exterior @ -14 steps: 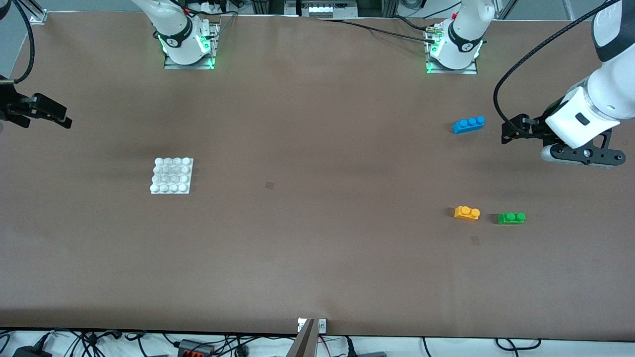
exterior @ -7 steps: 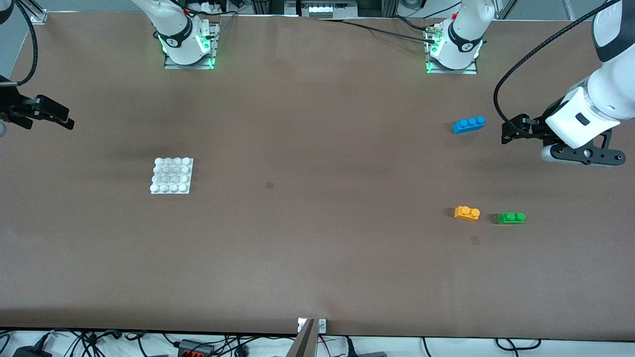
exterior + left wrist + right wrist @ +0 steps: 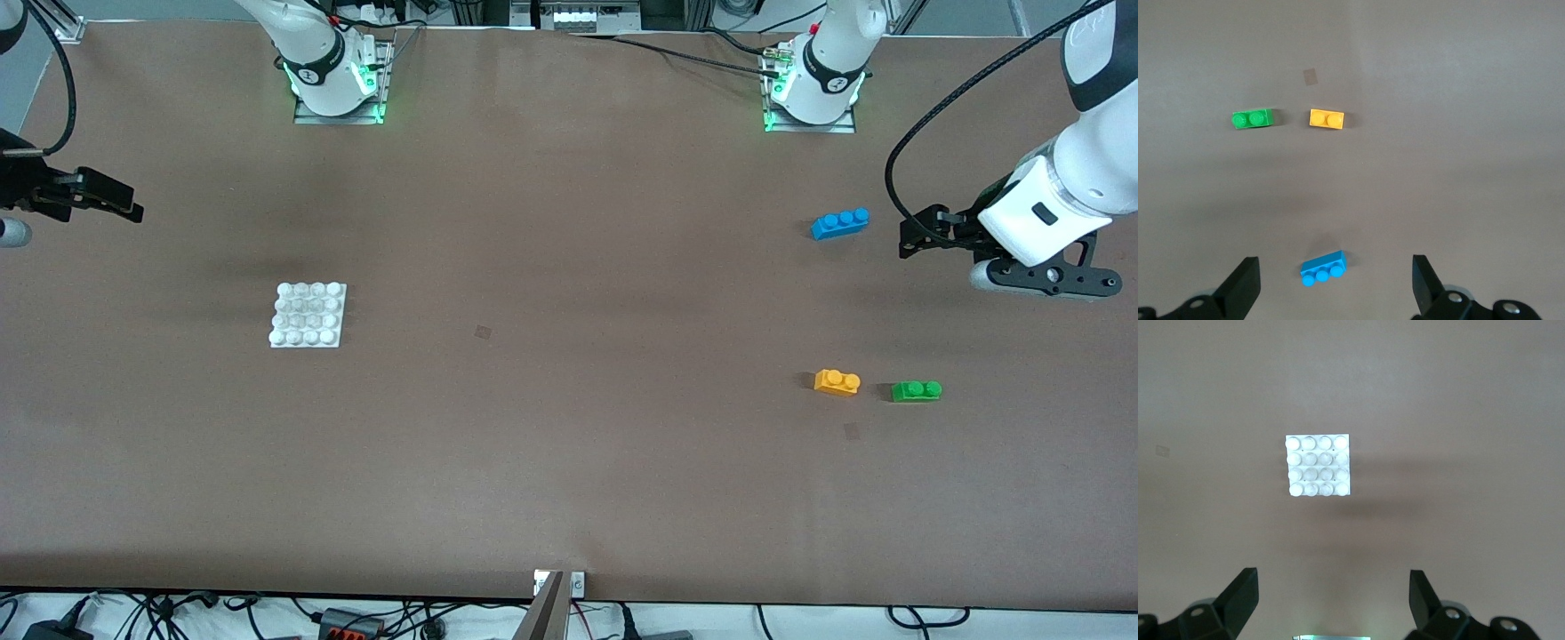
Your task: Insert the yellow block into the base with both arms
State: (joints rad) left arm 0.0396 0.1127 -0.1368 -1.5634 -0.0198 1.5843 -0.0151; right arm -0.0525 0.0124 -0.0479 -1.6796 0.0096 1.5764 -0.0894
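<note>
The yellow block [image 3: 837,382] lies on the table toward the left arm's end, beside the green brick [image 3: 917,390]. It also shows in the left wrist view [image 3: 1327,119]. The white base [image 3: 308,314] lies toward the right arm's end and shows in the right wrist view [image 3: 1318,465]. My left gripper [image 3: 913,234] hangs open and empty in the air beside the blue brick [image 3: 840,223]; in its wrist view [image 3: 1336,290] the blue brick [image 3: 1323,268] sits between the fingers. My right gripper [image 3: 120,206] is open and empty over the right arm's end of the table [image 3: 1331,603].
The green brick [image 3: 1253,119] lies beside the yellow block, toward the left arm's end. The blue three-stud brick is farther from the front camera than both. The arm bases [image 3: 336,80] [image 3: 811,89] stand along the back edge. Small dark marks [image 3: 483,332] dot the brown table.
My right gripper has moved a little toward the table's middle. The left arm and all the bricks have stayed put.
</note>
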